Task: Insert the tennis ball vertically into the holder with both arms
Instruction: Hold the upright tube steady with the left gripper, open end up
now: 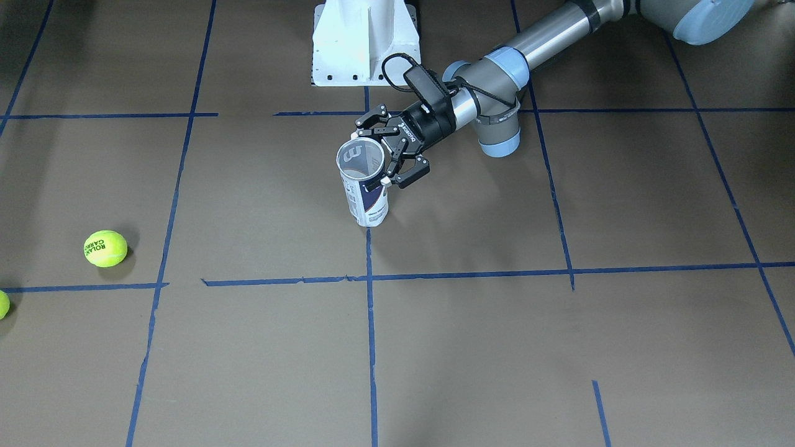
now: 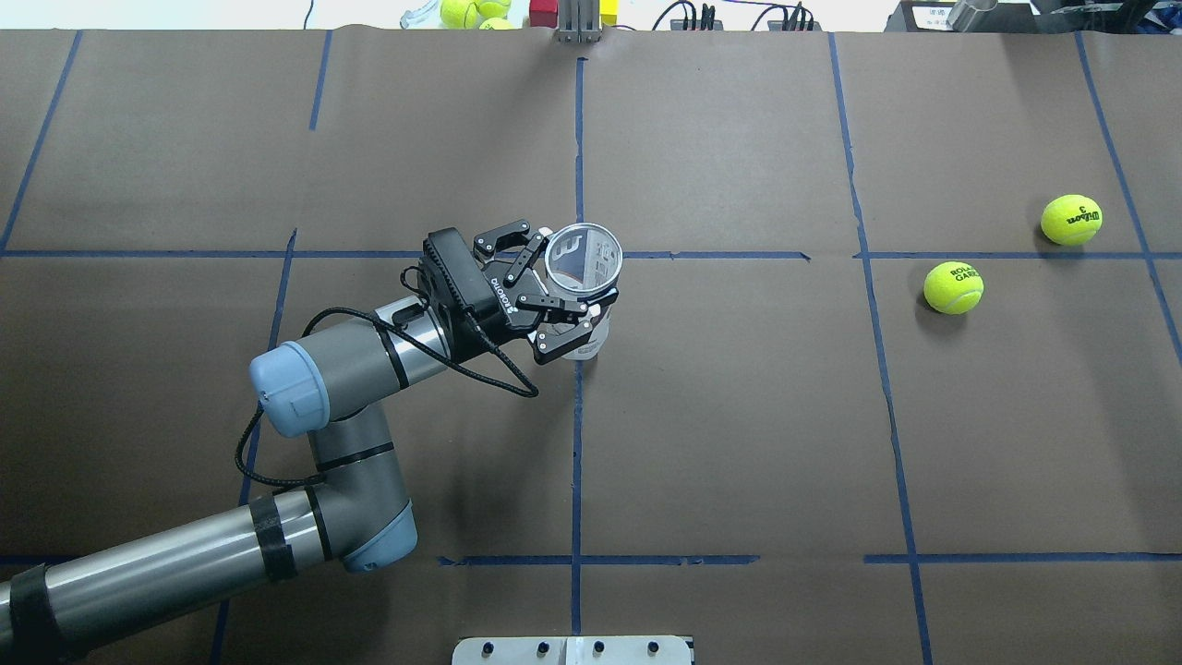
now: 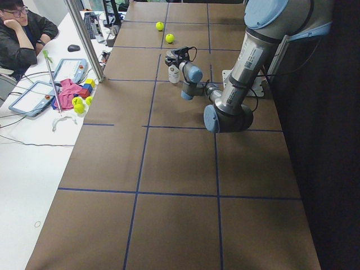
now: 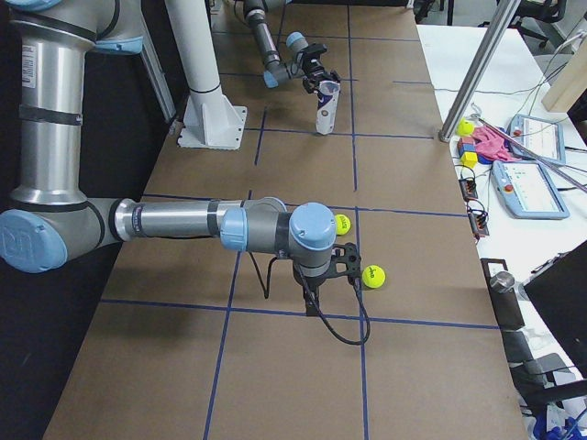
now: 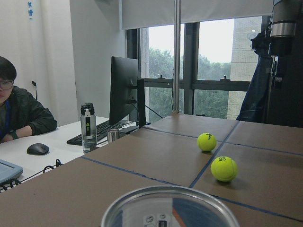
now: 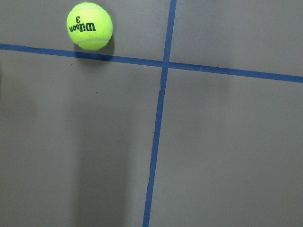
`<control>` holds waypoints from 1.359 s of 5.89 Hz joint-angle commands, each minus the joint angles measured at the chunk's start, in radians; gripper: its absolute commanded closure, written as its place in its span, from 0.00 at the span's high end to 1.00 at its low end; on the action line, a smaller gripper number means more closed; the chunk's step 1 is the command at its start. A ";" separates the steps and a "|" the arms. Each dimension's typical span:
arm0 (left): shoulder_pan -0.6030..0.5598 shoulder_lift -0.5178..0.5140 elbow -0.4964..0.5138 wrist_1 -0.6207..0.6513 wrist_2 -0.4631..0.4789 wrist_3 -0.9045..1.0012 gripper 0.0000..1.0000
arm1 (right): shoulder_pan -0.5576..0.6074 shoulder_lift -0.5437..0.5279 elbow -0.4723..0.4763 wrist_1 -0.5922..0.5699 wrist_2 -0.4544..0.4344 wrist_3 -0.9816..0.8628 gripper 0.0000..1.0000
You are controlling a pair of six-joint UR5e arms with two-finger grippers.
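Note:
The holder [image 1: 366, 192] is a clear can with a navy-and-white label. It stands upright near the table's middle with its mouth open upward [image 2: 582, 263]. My left gripper [image 1: 374, 158] is shut on it from the side, near the rim, also seen from overhead [image 2: 565, 291]. The can's rim fills the bottom of the left wrist view [image 5: 168, 208]. Two tennis balls [image 2: 953, 287] [image 2: 1071, 219] lie on the table on my right side. My right gripper [image 4: 345, 266] hangs near them, pointing down. It is open. The right wrist view shows the Wilson ball [image 6: 89, 26] and no fingers.
The white pedestal base [image 1: 364, 43] stands at the robot's edge. A side table [image 3: 34, 112] carries tablets, blocks and more balls, and a person [image 3: 22, 34] sits at it. A metal pole [image 4: 477, 73] rises at the table's far edge.

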State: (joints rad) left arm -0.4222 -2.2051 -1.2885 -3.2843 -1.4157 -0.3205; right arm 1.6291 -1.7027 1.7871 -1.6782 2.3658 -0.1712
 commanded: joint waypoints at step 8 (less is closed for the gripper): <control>0.014 0.005 0.009 -0.006 0.006 0.000 0.90 | 0.000 0.002 0.030 0.000 0.003 0.002 1.00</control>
State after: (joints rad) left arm -0.4088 -2.2002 -1.2795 -3.2907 -1.4099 -0.3206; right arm 1.6291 -1.7012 1.8077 -1.6771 2.3661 -0.1681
